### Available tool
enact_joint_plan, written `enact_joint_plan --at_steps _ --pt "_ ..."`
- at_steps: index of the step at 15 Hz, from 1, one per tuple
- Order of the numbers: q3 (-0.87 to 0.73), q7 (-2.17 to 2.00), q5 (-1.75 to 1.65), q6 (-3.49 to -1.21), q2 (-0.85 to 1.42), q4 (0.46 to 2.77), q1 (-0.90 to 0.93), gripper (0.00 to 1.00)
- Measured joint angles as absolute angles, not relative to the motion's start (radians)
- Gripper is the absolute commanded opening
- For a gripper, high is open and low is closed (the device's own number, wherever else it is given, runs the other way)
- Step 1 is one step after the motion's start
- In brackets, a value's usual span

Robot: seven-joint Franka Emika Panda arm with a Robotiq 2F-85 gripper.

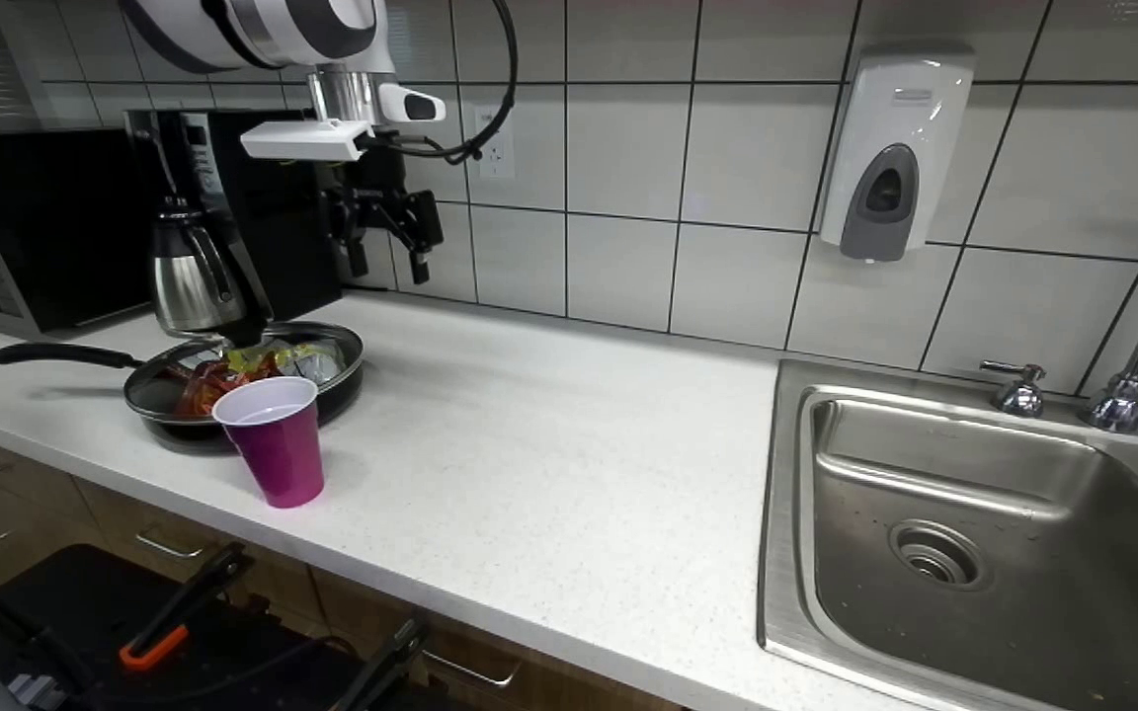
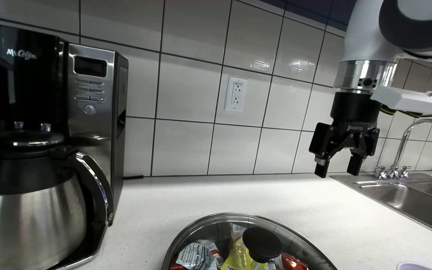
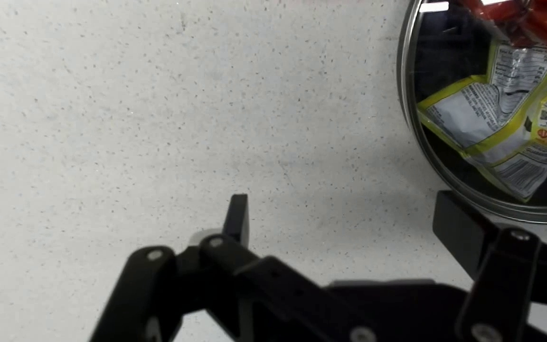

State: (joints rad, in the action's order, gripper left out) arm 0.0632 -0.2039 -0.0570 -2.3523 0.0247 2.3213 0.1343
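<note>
Observed from the room: the Robotiq gripper (image 2: 338, 171) hangs above the white speckled countertop (image 1: 529, 444), jaws spread wide, fingers pointing down, nothing between them. The item nearest to it is the black frying pan (image 1: 179, 434), resting on the countertop near the coffee carafe (image 1: 196, 286) and covered by a glass lid (image 2: 300, 240), through which snack bags (image 3: 511, 114) are visible. On method, my judgement is that any approach to the lid is best made from above, jaws centred over its black knob (image 2: 262, 243) before descending; from the present offset position, a straight drop could catch the rim (the wrist view shows a fingertip overlapping that rim, but both exterior views place the gripper apart from it). The purple plastic cup (image 1: 283, 449), standing near the pan towards the countertop's front edge, warrants clearance. On orientation: the long black handle (image 1: 65, 354) points away from the sink (image 1: 784, 553), so the pan's long axis runs from handle tip across the body, roughly along the countertop's length; the knob points upward.
</note>
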Motion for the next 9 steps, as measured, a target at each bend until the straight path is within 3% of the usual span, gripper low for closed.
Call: enact_joint_plan --at_steps 9 --pt "0.037 -0.208 -0.032 -2.351 -0.069 2.419 0.091 1.0"
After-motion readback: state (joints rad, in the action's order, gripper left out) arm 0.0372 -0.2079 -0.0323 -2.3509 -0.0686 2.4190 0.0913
